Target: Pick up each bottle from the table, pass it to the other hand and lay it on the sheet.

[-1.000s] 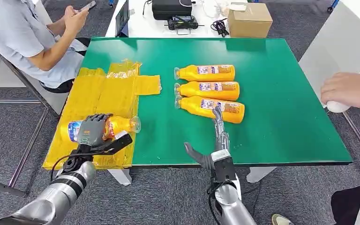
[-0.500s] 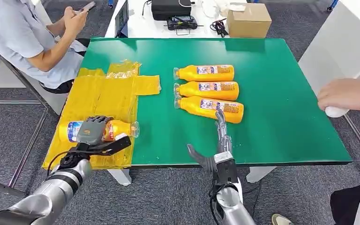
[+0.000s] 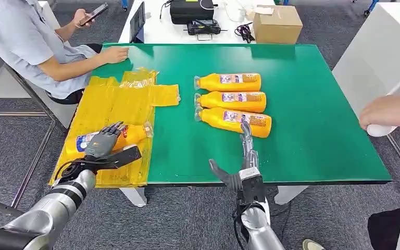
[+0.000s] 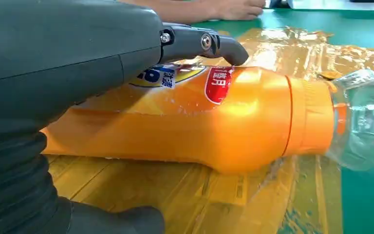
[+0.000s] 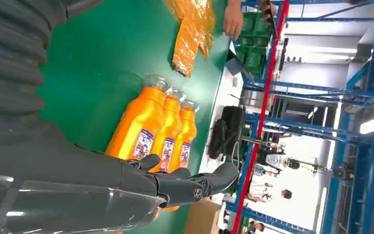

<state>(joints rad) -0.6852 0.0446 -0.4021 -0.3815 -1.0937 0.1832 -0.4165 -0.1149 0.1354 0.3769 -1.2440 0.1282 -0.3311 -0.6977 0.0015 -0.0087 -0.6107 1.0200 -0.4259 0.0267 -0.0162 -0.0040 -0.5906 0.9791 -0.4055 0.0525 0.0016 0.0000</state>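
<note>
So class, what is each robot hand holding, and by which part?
Left hand lies over the labelled body of the bottle on the sheet; right hand holds nothing.

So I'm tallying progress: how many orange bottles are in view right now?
4. Three lie side by side on the green table: far bottle, middle bottle, near bottle. A fourth bottle lies on the yellow sheet under the left hand.

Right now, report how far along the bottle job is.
Done: one bottle is laid on the yellow sheet. In hand: nothing, with the left robot hand open over the bottle on the sheet. Left: three bottles lie side by side on the green table, the open right robot hand beside the nearest.
</note>
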